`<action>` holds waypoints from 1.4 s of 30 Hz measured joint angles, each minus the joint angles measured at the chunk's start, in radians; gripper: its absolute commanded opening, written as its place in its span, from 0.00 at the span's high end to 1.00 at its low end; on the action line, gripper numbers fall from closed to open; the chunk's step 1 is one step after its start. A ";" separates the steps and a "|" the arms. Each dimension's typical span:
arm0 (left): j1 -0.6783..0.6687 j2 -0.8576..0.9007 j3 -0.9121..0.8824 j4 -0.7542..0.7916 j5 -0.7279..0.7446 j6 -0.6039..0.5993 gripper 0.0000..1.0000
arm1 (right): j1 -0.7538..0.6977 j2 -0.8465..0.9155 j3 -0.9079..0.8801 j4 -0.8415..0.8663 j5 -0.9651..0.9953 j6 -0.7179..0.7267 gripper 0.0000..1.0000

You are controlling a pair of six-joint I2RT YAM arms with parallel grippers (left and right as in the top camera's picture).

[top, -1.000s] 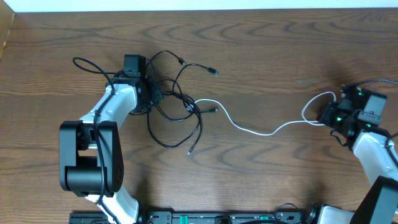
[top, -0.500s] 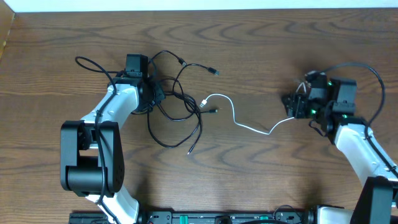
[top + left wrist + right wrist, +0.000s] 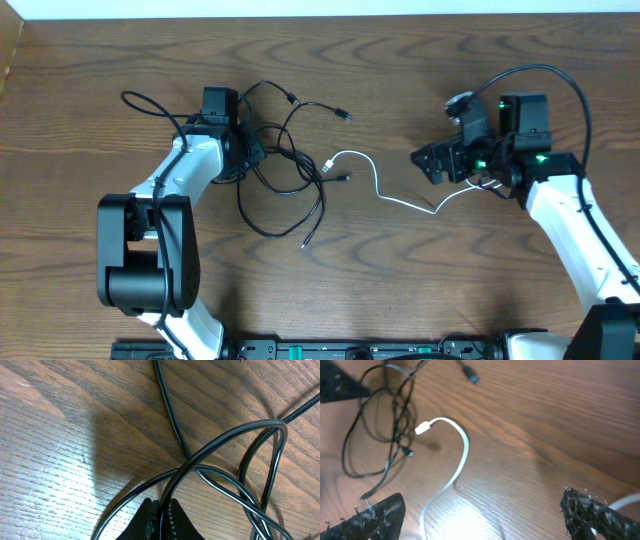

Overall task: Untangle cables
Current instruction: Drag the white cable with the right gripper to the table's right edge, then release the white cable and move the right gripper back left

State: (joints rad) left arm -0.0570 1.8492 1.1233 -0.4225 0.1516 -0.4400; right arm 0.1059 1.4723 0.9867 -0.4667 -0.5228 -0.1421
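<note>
A tangle of black cables [image 3: 285,165] lies left of centre, with loops and plugs spreading toward the back. My left gripper [image 3: 250,152] is at its left side. In the left wrist view this gripper [image 3: 161,519] is shut on one black cable [image 3: 225,435] that runs up between its fingers. One white cable [image 3: 395,200] snakes from its plug [image 3: 329,164] beside the tangle toward the right. My right gripper [image 3: 432,163] hovers above its right part. Its jaws stand wide open and empty in the right wrist view [image 3: 482,505], with the white cable [image 3: 462,455] lying on the wood below.
The wooden table [image 3: 420,80] runs back to a pale edge at the top. A black plug [image 3: 343,115] sticks out behind the tangle, and another black cable end [image 3: 306,243] points toward the front. The thick wire of the right arm [image 3: 560,80] arcs above it.
My right gripper has opened, let go of the white cable and moved left and toward the back. The white cable has slackened and bunched leftward. The left arm has stayed put.
</note>
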 measured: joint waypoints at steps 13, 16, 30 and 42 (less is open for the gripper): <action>0.000 0.000 0.000 0.000 0.000 0.000 0.91 | 0.174 0.155 0.000 -0.106 -0.006 -0.072 0.45; 0.000 0.000 0.000 0.000 0.000 0.000 0.92 | 0.200 0.192 0.000 -0.113 0.029 -0.089 0.72; 0.000 0.000 0.000 0.001 0.000 0.002 0.91 | 0.098 0.227 0.000 -0.077 0.660 0.079 0.99; 0.000 0.000 0.000 0.002 0.000 0.003 0.91 | -0.231 0.227 0.000 -0.060 0.828 0.272 0.99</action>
State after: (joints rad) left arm -0.0570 1.8492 1.1233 -0.4202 0.1516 -0.4374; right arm -0.1249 1.6997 0.9867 -0.5262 0.3054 0.1299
